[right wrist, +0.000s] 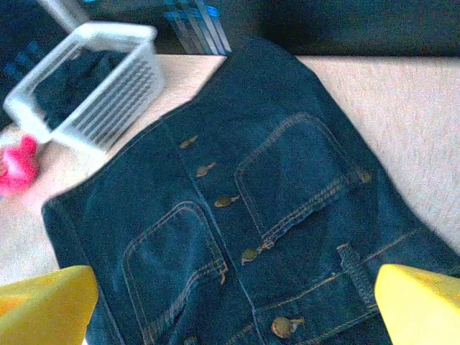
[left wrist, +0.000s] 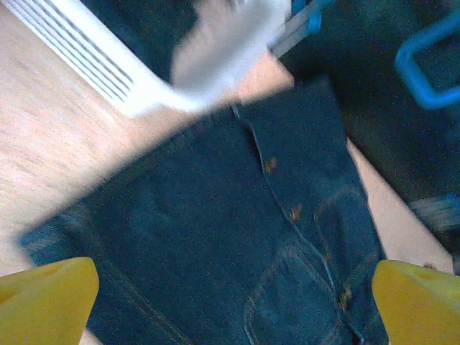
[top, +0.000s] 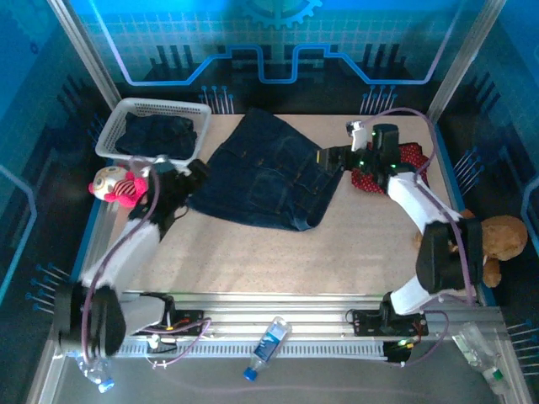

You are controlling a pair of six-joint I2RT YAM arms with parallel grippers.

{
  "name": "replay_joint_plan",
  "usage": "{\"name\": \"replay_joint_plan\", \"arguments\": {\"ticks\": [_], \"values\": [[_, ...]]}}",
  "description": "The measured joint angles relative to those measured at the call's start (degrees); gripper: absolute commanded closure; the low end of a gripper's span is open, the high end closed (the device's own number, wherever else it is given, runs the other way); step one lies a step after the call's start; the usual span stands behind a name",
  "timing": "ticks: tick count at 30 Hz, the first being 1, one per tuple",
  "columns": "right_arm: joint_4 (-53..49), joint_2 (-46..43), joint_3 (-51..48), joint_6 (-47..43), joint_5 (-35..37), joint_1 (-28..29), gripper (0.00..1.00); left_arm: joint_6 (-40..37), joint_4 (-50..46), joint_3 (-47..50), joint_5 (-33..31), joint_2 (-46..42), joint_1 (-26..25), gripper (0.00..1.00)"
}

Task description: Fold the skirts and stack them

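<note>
Denim skirt is laid flat on the worktop beside the basket. Left tool and right tool are held spread at its basket-side and far edges, nothing pinched. Fold probably pending: both edges must be pinched first.

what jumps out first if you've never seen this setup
A dark blue denim skirt lies spread button-side up across the middle of the table, flanked by the open left gripper and right gripper. Then the white basket at the far left corner, a dark garment inside, and the pink plush toy near it.
</note>
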State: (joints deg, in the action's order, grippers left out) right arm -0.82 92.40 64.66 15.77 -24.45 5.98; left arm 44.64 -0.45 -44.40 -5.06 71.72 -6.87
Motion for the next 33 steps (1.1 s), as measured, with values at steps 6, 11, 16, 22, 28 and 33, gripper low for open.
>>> {"name": "replay_joint_plan", "arguments": {"ticks": [6,11,16,22,28,33], "values": [[-2.86,14.86,2.93,16.7,2.84,2.32,0.0,2.49,-2.47,-13.46,3.93,20.96,-5.51,0.01],[-9.07,21.68,10.67,21.84,4.72,5.22,0.0,5.07,-3.89,-15.1,6.14,29.53,-6.43,0.01],[-14.82,27.89,19.69,23.47,6.67,5.25,0.0,7.43,-2.51,-12.72,8.37,31.28,-7.23,0.01],[-22.03,38.05,38.25,21.22,7.58,3.39,0.01,10.38,-2.08,-7.02,10.62,25.97,-13.92,0.01],[-26.62,32.04,35.32,15.61,9.6,2.54,0.03,10.62,-14.12,-4.44,6.91,11.34,-15.58,0.01],[-29.68,19.34,21.29,9.92,9.92,2.58,0.12,5.62,-22.88,-6.58,2.73,4.61,-7.06,0.01]]}}
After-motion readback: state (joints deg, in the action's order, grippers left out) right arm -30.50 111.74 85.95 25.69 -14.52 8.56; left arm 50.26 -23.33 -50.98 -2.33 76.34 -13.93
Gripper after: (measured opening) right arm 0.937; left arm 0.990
